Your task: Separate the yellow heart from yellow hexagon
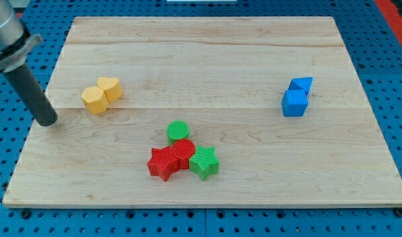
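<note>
So, nearest: red star [161,164], red cylinder [182,153], green star [204,162] and green cylinder [178,131] bunched below-right of the yellow hexagon [93,99]. Further back, yellow heart [110,88] touching that hexagon's upper right, my tip [48,120] just left of it, bare rod holding nothing, blue cube [294,103] and blue wedge [301,84] far right. Probably light, rigid, slidey; best nudged at the seam; no containers anywhere.
</note>
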Controlling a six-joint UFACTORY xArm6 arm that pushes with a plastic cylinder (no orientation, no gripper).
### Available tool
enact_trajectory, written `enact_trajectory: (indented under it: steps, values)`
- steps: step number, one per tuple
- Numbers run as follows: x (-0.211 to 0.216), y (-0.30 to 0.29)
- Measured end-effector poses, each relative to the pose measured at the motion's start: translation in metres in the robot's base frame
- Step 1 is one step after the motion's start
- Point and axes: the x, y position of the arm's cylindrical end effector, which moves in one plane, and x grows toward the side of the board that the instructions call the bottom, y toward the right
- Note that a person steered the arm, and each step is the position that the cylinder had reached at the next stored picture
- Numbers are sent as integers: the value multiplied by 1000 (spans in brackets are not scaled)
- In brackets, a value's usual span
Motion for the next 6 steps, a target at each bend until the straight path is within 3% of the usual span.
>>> enact_trajectory:
  steps: [4, 5, 6]
  values:
    - [-121, 130]
    - [-104, 149]
    - [-106, 236]
